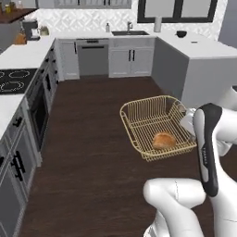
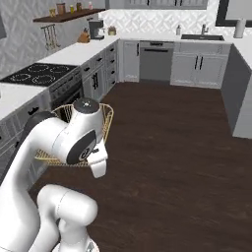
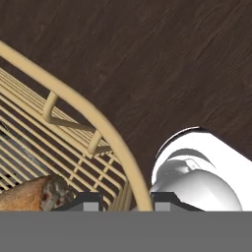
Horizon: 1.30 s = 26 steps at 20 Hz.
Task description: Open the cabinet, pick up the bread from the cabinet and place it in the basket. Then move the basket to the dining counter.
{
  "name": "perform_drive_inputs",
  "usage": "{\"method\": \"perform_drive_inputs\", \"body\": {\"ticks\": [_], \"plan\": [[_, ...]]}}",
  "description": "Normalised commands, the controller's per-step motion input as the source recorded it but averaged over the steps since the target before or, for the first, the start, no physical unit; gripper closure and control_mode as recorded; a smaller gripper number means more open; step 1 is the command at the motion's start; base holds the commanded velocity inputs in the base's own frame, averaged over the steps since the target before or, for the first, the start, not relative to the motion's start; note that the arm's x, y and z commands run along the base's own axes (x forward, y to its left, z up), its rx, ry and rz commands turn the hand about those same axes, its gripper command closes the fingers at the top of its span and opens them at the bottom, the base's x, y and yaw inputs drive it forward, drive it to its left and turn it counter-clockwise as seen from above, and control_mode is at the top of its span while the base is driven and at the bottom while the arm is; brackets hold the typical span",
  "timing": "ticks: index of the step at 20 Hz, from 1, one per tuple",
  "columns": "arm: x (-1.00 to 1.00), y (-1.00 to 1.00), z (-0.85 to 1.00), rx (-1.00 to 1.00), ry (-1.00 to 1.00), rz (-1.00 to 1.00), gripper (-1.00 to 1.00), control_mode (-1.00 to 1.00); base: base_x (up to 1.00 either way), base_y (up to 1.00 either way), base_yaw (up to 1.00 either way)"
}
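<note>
The room is a kitchen with a dark wood floor (image 1: 92, 152), bare across its middle. White counters (image 1: 28, 53) run along the left wall and the back wall, with grey cabinet doors and drawers below them. One black cooktop (image 2: 42, 75) is set in the left counter, with an oven front under it. One sink (image 1: 130, 33) sits in the back counter, and one dishwasher (image 1: 92, 58) stands below, left of it. A white peninsula (image 1: 199, 48) juts out on the right and carries one small dark bowl (image 1: 181, 34). One coffee machine (image 2: 96, 29) stands in the far left corner, under a wooden shelf (image 2: 64, 17) holding a few small jars.

One arm (image 2: 59, 142) rises from the base, its elbow bent, reaching out over the floor.

One basket (image 1: 155, 125) of golden wire hangs in the air above the floor, clear of every counter, tilted slightly with its near edge lower. In the right base view it is mostly hidden behind the arm's joint.

One bread (image 1: 164, 140) roll lies inside the basket, near the lower right corner, resting on the mesh bottom.

The gripper (image 3: 119, 201) is at the basket's right rim. In the hand view its two dark tips stand one on each side of the thick rim wire, pinched narrowly on it, so the claw holds the basket by its edge.
</note>
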Motion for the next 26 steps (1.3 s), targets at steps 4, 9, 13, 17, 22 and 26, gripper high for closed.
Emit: {"method": "perform_drive_inputs", "body": {"ticks": [4,9,13,17,22,26], "plan": [[0.0,0.0,0.0,0.0,0.0,0.0,1.0,1.0,0.62,-0.93,-0.54],[0.0,0.0,0.0,0.0,0.0,0.0,1.0,1.0,1.0,-0.45,-0.11],[0.0,0.0,0.0,0.0,0.0,0.0,1.0,1.0,1.0,0.01,0.0],[0.0,0.0,0.0,0.0,0.0,0.0,1.0,1.0,1.0,0.14,-0.02],[0.0,0.0,0.0,0.0,0.0,0.0,1.0,1.0,1.0,0.15,-0.2],[0.0,0.0,0.0,0.0,0.0,0.0,1.0,1.0,1.0,0.29,-0.28]]}}
